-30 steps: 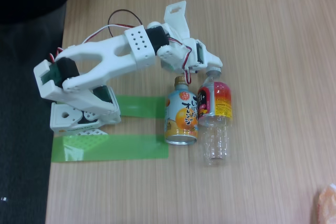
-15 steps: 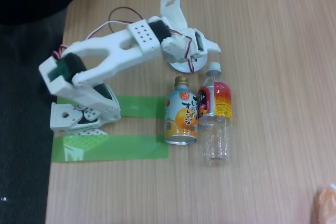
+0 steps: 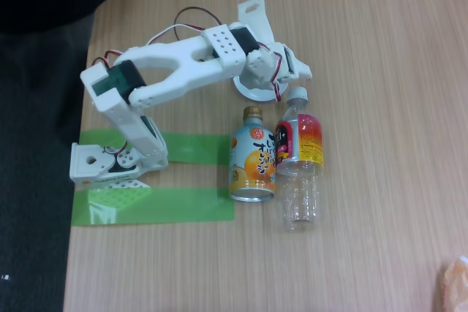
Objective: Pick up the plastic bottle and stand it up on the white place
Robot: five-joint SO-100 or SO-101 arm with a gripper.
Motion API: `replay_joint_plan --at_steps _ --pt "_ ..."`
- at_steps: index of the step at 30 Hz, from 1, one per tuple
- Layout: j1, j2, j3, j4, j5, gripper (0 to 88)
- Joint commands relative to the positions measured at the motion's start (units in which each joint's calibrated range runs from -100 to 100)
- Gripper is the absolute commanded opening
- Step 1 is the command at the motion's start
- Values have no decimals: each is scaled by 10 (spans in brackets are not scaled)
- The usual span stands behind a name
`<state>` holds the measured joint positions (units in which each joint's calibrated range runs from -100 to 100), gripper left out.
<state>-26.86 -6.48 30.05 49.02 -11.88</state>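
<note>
The plastic bottle lies on its side on the wooden table, white cap pointing to the top of the fixed view, clear base toward the bottom. My white gripper hovers just above the cap, apart from it, holding nothing; how its jaws stand is unclear from this angle. The white place, a small round dish, sits left of the cap and is mostly hidden under my wrist.
An orange-drink can with a gold cap lies touching the bottle's left side. Green tape strips mark the table by my base. The table's left edge runs beside a dark floor. A peach-coloured item is at the bottom right.
My arm has come down and swung back toward the top of the view; the gripper moved off the bottle's cap. The bottle and the can have not moved.
</note>
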Motion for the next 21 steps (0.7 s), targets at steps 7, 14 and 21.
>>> replay_joint_plan --at_steps 7,14,21 --pt "12 42 -57 -14 -2 256" --pt "29 69 -61 -41 2 256" --pt "29 71 -56 -41 -2 256"
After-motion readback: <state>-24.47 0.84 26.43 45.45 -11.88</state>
